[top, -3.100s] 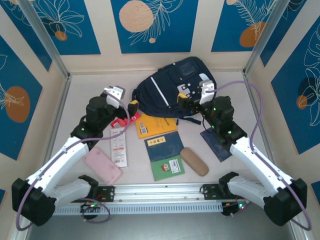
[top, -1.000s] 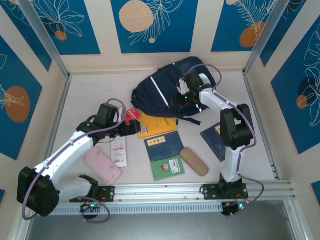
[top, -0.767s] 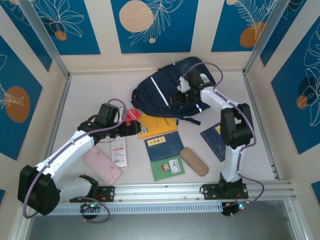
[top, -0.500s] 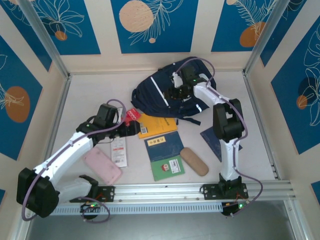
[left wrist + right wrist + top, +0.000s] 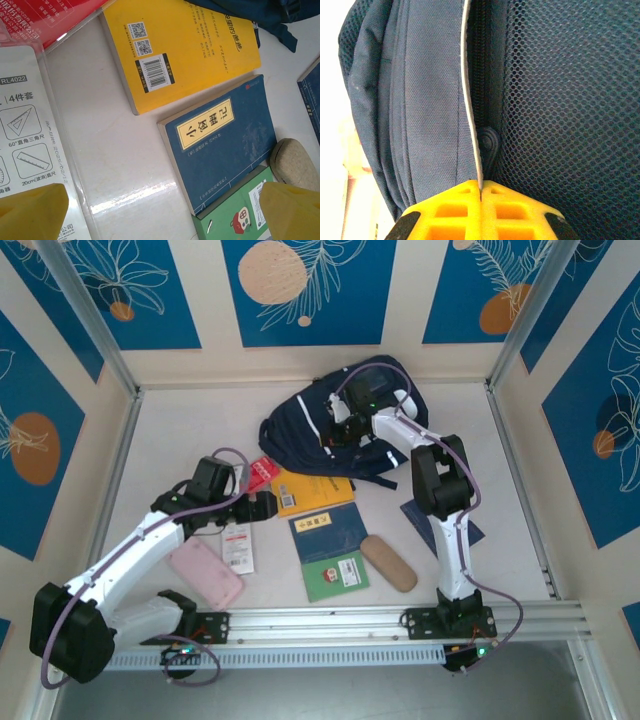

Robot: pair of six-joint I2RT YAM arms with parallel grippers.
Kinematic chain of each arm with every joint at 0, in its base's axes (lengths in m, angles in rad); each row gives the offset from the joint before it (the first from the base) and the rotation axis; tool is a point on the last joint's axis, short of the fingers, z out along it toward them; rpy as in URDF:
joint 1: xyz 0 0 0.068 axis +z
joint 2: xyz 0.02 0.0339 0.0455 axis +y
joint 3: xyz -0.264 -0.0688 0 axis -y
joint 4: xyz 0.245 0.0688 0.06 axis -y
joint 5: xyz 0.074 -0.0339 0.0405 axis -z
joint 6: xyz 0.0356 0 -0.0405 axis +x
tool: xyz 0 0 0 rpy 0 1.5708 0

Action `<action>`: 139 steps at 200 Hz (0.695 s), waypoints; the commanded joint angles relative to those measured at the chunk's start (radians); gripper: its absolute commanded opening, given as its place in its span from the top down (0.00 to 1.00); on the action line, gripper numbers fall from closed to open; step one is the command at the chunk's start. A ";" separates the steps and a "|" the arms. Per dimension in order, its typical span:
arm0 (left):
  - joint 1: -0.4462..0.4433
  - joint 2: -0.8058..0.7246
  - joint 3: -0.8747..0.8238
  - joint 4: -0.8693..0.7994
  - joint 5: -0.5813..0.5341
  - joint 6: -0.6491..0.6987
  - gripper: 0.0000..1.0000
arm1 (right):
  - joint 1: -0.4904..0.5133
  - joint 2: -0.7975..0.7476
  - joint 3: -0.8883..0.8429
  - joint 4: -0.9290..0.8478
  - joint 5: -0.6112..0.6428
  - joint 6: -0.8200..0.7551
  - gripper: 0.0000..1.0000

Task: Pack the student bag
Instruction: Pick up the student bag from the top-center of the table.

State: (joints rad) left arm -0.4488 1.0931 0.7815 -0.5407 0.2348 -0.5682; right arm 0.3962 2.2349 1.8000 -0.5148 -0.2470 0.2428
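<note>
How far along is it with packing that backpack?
Nothing looks packed: the yellow book, blue book and pink case lie on the table. In hand: the right jaws are shut on the backpack, at the white seam beside its zipper; the left jaws hang open over the books. To do: open it, load everything.

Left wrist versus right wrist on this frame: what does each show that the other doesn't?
Left wrist: open left claw above a yellow book, blue notebook, green booklet, tan pouch and ruler pack on the table.
Right wrist: right claw shut on the student bag at its white piping, beside zipper and mesh.
Shared: the student bag, and yellow fingertips.
</note>
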 commanded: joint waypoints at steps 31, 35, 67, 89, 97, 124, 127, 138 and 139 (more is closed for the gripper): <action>0.004 -0.028 0.076 -0.093 -0.071 0.072 0.01 | -0.057 -0.199 -0.022 0.036 0.005 0.229 1.00; 0.005 -0.030 0.079 -0.094 -0.069 0.078 0.02 | -0.067 -0.218 -0.033 0.053 -0.002 0.253 1.00; 0.002 -0.053 0.091 -0.093 -0.051 0.101 0.04 | -0.092 -0.311 -0.024 0.041 0.017 0.387 1.00; -0.003 -0.053 0.099 -0.084 -0.039 0.121 0.09 | -0.075 -0.336 0.017 -0.021 0.031 0.406 1.00; -0.009 -0.052 0.101 -0.078 -0.034 0.129 0.11 | -0.068 -0.348 0.018 -0.029 0.048 0.428 1.00; -0.051 -0.044 0.124 -0.063 -0.061 0.137 0.16 | -0.029 -0.364 0.040 -0.064 0.117 0.525 1.00; -0.059 -0.041 0.128 -0.061 -0.069 0.139 0.17 | -0.022 -0.363 0.048 -0.074 0.131 0.538 1.00; -0.091 -0.030 0.142 -0.051 -0.104 0.143 0.21 | -0.002 -0.357 0.078 -0.107 0.162 0.579 1.00; -0.095 -0.028 0.143 -0.050 -0.107 0.143 0.21 | 0.001 -0.354 0.080 -0.107 0.162 0.583 1.00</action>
State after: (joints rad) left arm -0.4877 1.0508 0.8696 -0.6079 0.1783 -0.4576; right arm 0.3470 1.9263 1.7882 -0.5800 -0.1307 0.6914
